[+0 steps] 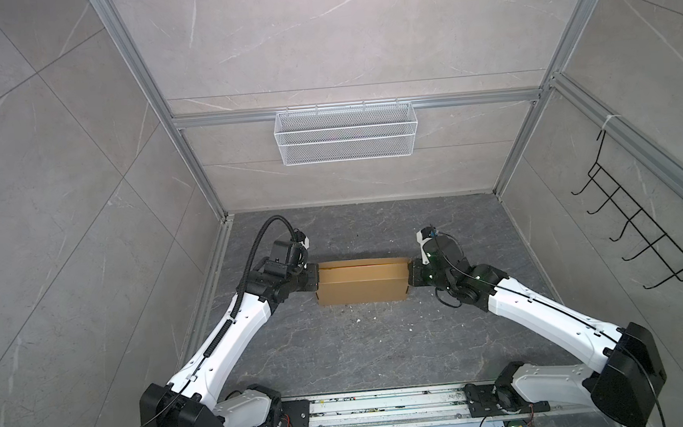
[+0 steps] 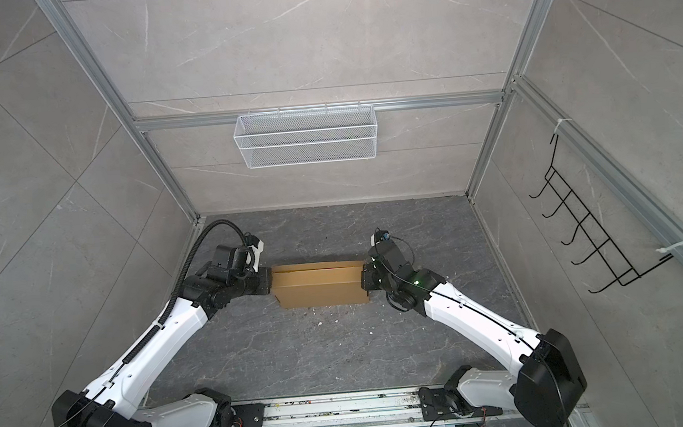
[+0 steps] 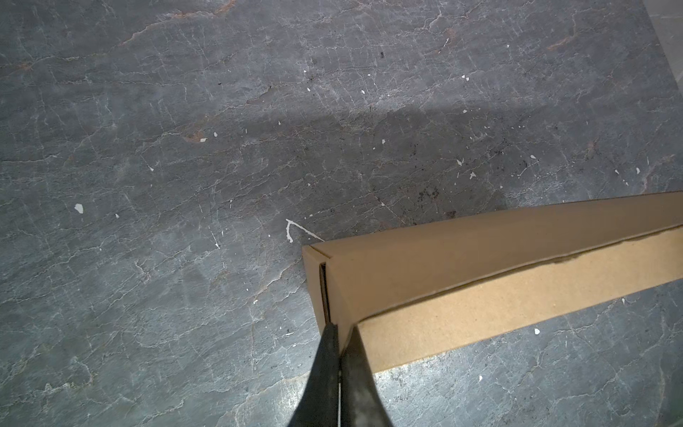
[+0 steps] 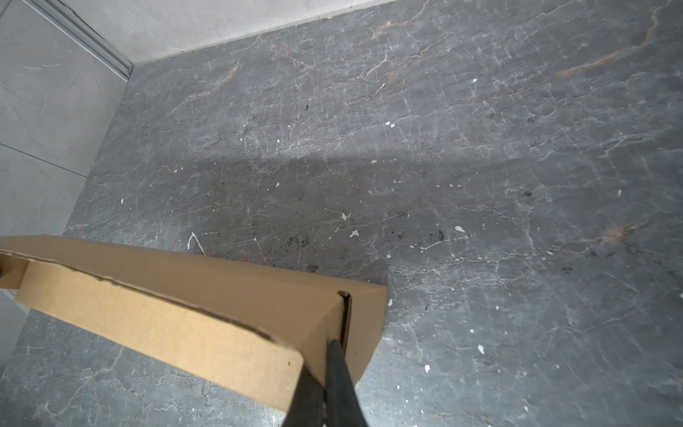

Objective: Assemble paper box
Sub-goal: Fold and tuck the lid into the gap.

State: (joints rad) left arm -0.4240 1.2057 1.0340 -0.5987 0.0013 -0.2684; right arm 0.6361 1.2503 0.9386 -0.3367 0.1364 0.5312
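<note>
Scene: two white-and-black arms reach in from the near rail and meet at either end of a paper box (image 1: 362, 281) (image 2: 319, 285), mid-table in both top views.

Paper box: plain brown cardboard, folded into a shallow oblong, its long side running from one arm to the other. It is held at the centre of the dark marbled tabletop (image 1: 363, 346), nearer the back wall than the rail.

Lid: the long flap edge (image 3: 517, 271) bows slightly and a thin seam shows along it (plain in both wrist views).

Left gripper (image 1: 316, 281) (image 3: 339, 332): jaws drawn tight together, pinching the thin cardboard wall at the box's left end, one finger tucked in the dark slot there.

Right gripper (image 1: 410, 276) (image 4: 332, 349): likewise clamped, nipping the end wall (image 4: 364, 325) at the box's right end, one fingertip in the slot.

Contact with table: a shadow lies under the box; whether its base touches the surface cannot be told.

Tabletop: scattered white flecks (image 3: 78, 208) around the box.

Back wall: a white wire mesh basket (image 1: 346, 133) hangs from the aluminium rail, well apart from the box.

Right wall: a black hook rack (image 1: 644, 220) hangs there.
</note>
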